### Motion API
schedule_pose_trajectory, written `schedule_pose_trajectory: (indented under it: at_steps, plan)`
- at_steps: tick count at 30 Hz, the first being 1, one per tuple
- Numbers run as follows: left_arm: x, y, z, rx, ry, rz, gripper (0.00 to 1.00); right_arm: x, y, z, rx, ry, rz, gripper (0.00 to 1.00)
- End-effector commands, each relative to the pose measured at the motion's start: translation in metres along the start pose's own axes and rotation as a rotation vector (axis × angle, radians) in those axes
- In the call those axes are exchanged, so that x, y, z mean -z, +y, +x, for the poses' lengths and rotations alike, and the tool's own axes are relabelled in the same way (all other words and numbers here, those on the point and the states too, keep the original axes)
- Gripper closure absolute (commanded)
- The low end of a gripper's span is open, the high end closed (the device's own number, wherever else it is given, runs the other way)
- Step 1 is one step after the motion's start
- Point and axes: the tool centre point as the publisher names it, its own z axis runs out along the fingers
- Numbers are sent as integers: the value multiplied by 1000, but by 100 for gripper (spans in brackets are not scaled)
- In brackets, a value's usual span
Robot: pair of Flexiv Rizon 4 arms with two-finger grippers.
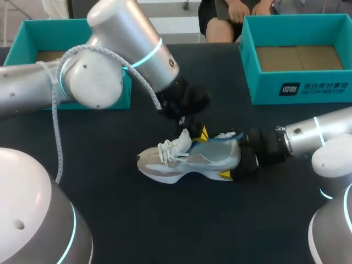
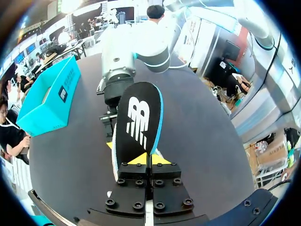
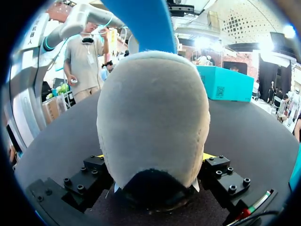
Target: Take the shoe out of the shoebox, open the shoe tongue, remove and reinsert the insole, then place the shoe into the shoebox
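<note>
A white and grey sneaker (image 1: 187,159) stands on its sole in the middle of the black table, toe toward my left. My right gripper (image 1: 235,162) holds its heel from the right, and in the right wrist view the grey heel (image 3: 153,117) fills the space between the wide-set fingers (image 3: 153,157). My left gripper (image 1: 197,131) hangs just above the shoe's opening. It is shut on the middle of the black insole (image 2: 138,122), whose blue-edged body stands up out of the shoe (image 3: 141,23). The yellow fingertips (image 2: 141,159) pinch it.
One teal shoebox (image 1: 297,82) stands open at the back right, seen too in the left wrist view (image 2: 51,94). A second teal box (image 1: 33,33) sits at the back left, partly behind my left arm. Bare black table lies in front of the shoe.
</note>
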Motion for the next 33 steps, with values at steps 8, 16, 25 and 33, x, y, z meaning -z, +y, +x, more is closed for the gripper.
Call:
schedule_pose_trajectory:
  at_steps: [8, 16, 25, 33]
  plan:
    - [-26, -14, 7, -61, -99, 27, 68, -2, -4, -1, 0, -1, 3, 100]
    - [-28, -17, 15, -114, -302, 77, 61, -2, -4, -1, 0, -1, 3, 100]
    - [-33, -21, 4, -136, -464, 71, 56, -2, -4, -1, 0, -1, 3, 100]
    - [-39, -15, -19, -101, -476, 70, 62, -2, -4, -1, 0, -1, 3, 100]
